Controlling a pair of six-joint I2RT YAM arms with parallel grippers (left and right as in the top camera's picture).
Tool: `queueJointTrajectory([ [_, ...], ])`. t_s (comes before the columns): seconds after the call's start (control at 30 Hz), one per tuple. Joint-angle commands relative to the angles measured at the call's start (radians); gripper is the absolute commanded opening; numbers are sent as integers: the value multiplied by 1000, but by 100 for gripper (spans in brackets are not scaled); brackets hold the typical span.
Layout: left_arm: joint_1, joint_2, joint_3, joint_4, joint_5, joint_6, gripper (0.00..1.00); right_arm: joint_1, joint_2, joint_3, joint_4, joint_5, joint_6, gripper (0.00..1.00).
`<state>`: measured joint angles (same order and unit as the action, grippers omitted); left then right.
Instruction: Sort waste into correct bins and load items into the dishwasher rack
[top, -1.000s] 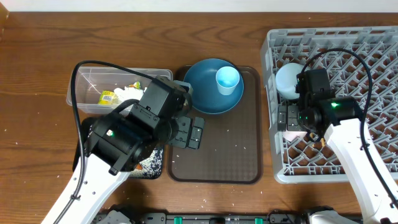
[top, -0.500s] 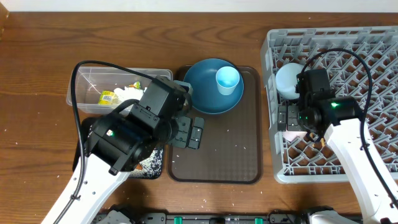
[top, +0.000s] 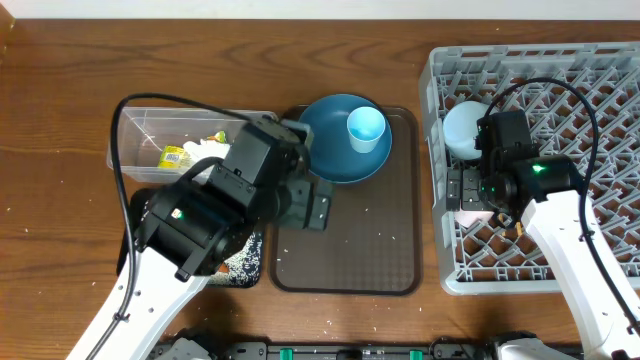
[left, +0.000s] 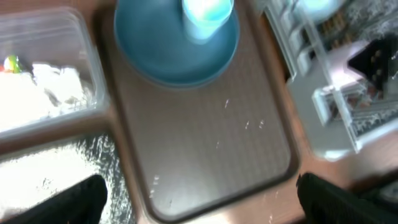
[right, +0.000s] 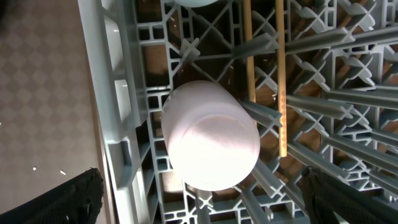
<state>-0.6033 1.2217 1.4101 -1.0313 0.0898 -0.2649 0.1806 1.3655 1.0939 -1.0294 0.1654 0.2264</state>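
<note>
Overhead, the light blue cup (top: 366, 128) stands upright on the dark blue plate (top: 330, 150), toward its right rim. The plate rests at the far end of the brown serving tray (top: 380, 230) on the counter (top: 60, 200). The left tool (left: 199, 205) hangs over the tray just short of the plate, its jaws spread wide and empty.

I judge the cup light, stiff and smooth-walled. A pinch across its rim, one finger inside and one outside, should hold, while squeezing the round wall from outside risks a slip. The plate looks hard, glossy and breakable. It lies flat and offers only its raised edge, best taken once the cup is off.

The right tool (right: 199, 202), likewise spread wide with nothing in it, hovers over the white cup (right: 211, 137). That cup sits mouth down among the pegs of the dishwasher rack (top: 580, 90), beside the chopsticks (right: 281, 81), with the white bowl (top: 462, 128) just beyond.

The left wrist view is blurred. The left arm (top: 200, 215) covers most of the black tray (top: 243, 262), and the rack's right side is cut off. A coloured scrap in the clear tub (top: 150, 125), by the tissue (top: 208, 150) and the wrapper (top: 174, 156), is too small to name.
</note>
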Motion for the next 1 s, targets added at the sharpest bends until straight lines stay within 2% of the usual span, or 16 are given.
queueJointTrajectory([
  [0.0, 2, 0, -2, 99, -7, -2, 100, -17, 2, 3, 0, 2, 5, 99],
  [0.07, 2, 2, -2, 165, 14, -3, 98, -17, 2, 3, 0, 2, 5, 99],
  [0.2, 2, 44, -2, 309, 40, -113, 98, -17, 2, 3, 0, 2, 5, 99],
  [0.33, 2, 141, -2, 409, 28, -223, 98, -17, 2, 3, 0, 2, 5, 99],
  [0.53, 3, 328, -2, 505, -6, -282, 98, -17, 2, 3, 0, 2, 5, 99],
  [0.63, 3, 411, -2, 521, -76, -332, 88, -17, 2, 3, 0, 2, 5, 99],
  [0.7, 3, 462, -2, 529, -118, -373, 84, -17, 2, 3, 0, 2, 5, 99],
  [0.9, 3, 603, -2, 605, -128, -414, 75, -17, 2, 3, 0, 2, 5, 99],
  [0.97, 3, 642, -2, 638, -127, -415, 66, -17, 2, 3, 0, 2, 5, 99],
])
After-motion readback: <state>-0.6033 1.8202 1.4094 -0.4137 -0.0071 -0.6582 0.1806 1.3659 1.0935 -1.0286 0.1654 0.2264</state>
